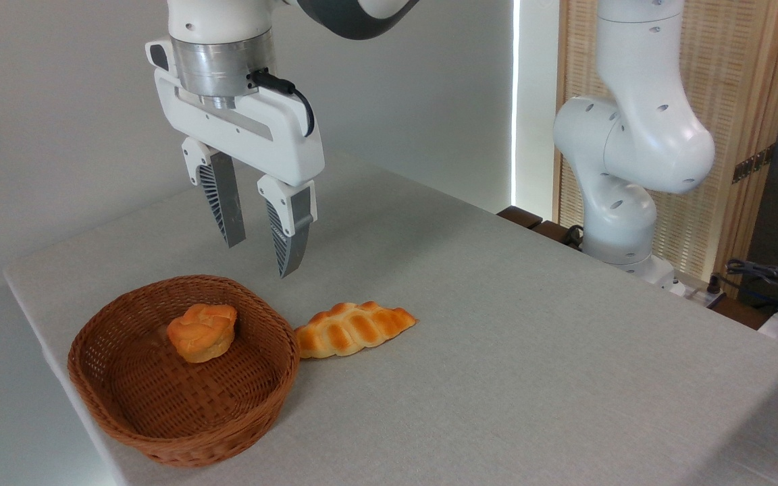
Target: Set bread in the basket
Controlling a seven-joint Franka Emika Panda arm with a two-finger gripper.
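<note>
Though outside basket [125, 405], bread [352, 329] below-right of end effector [261, 260]

Bun [201, 331]: we see it small, round, orange.
Table [497, 337]: we see a grey cloth top.
Screen [727, 101]: we see pale slats behind.

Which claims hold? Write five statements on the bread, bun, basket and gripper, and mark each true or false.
1. The bread lies inside the basket. False: it lies on the table, beside the rim.
2. The bun sits in the basket. True.
3. The gripper is open and empty. True.
4. The gripper touches the bread. False: it hangs above it.
5. The bread is right of the basket. True.
</note>
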